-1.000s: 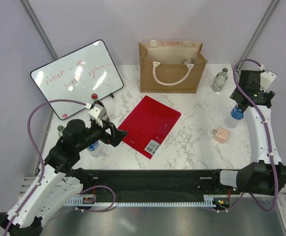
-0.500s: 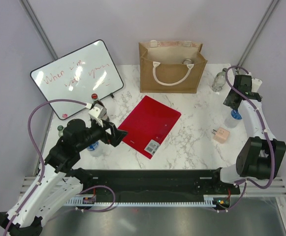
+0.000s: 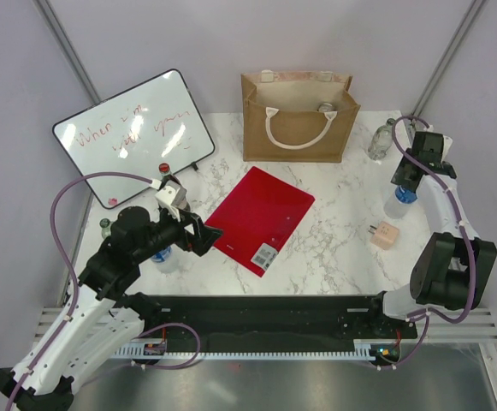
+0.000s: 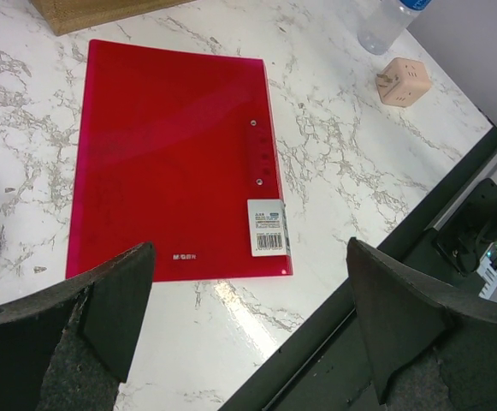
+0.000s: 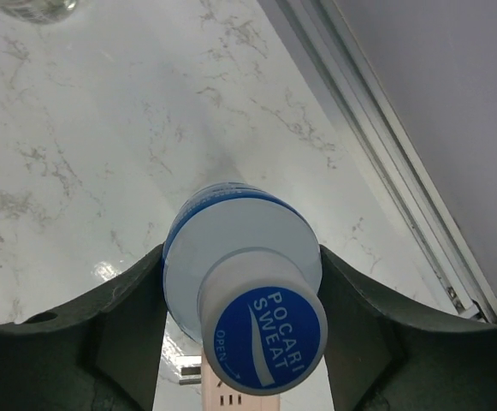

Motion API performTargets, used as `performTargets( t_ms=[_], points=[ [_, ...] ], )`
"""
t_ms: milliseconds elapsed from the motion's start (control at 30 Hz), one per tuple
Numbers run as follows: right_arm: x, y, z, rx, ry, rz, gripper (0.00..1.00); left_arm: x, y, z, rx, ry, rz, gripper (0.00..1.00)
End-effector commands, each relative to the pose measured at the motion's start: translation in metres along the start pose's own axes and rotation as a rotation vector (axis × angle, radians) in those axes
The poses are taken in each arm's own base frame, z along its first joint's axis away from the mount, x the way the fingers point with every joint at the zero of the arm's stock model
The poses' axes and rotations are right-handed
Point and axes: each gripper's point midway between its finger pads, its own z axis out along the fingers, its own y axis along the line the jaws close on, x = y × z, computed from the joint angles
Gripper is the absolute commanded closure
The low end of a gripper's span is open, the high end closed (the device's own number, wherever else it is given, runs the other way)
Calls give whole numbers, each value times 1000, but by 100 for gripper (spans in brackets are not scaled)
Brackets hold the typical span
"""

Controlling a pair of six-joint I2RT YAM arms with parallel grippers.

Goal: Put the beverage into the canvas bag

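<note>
The right claw (image 5: 241, 287) is clamped on the bottle (image 5: 246, 248), fingers (image 5: 120, 317) against both sides below the cap. The bag (image 3: 295, 128) stands well apart to this claw's left. The left claw (image 4: 248, 257) is spread wide above the folder (image 4: 171, 145).

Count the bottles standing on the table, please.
5. At right: a clear bottle near the canvas bag; the Pocari Sweat bottle in the right gripper. By the left arm: a red-capped bottle, a dark-capped bottle, a half-hidden blue-capped bottle. The bag may hide more.
</note>
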Motion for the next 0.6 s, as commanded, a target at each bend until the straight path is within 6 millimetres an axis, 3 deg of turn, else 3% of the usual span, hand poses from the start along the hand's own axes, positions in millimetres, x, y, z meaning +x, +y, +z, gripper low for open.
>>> performTargets(
  t_ms=[0,133,267,467,567],
  points=[
    [-11,56,-24,-260,-61,-45,49,-10,-7,-1,31,-35,15,0],
    [-9,99,-52,-376,-99,-150,50,-9,-7,-1,33,-34,15,0],
    [-1,129,-66,-461,-100,-234,50,-9,-6,0,28,-33,16,0],
    [16,149,-69,-503,-74,-305,46,-9,-5,0,22,-35,16,0],
    [24,157,-70,-515,-65,-325,40,-8,-5,0,23,-33,16,0]
  ],
)
